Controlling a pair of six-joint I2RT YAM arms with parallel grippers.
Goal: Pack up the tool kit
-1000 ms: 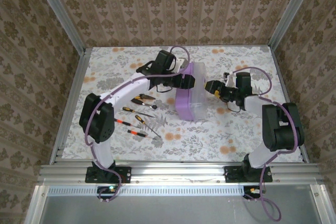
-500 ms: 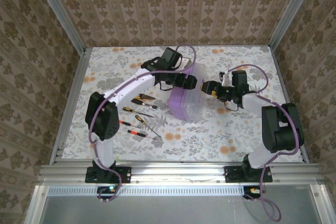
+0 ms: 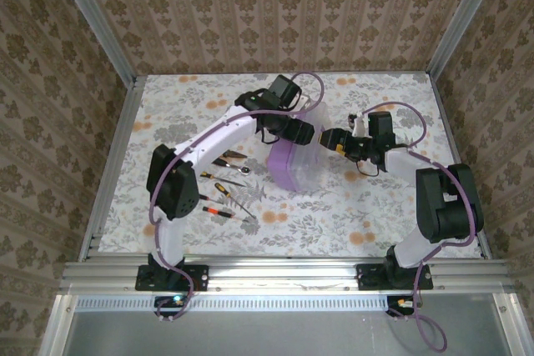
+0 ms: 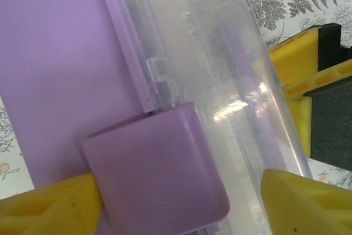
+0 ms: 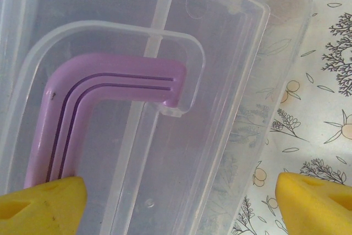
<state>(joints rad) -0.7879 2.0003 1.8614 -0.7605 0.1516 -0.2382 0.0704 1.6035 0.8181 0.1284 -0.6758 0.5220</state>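
A small rectangular tool kit box of purple plastic stands near the middle of a table covered in a pale floral cloth, between two pale robot arms with black joints. From above, the box appears tipped up on one long side, its purple base facing left and its translucent clear lid facing right. In the left wrist view the flat purple wall takes up the left half. A rounded square purple latch sits across the seam, and the glossy clear lid runs diagonally beside it. The left pincer reaches over the box's upper edge from the left, its yellow fingertips spread wide with the latch and the lid's edge between them. Whether they press on the box cannot be told. The right pincer points at the lid from the right, just beside it. In the right wrist view its yellow fingertips are spread wide. One is over the lid, by the end of an L-shaped purple handle with grooved lines, set in a moulded recess. The other is over bare cloth past the lid's rim, so this pincer grips nothing. Left of the box, loose on the table, lie orange-handled pliers and several black-and-orange screwdrivers, near the box but apart from it.
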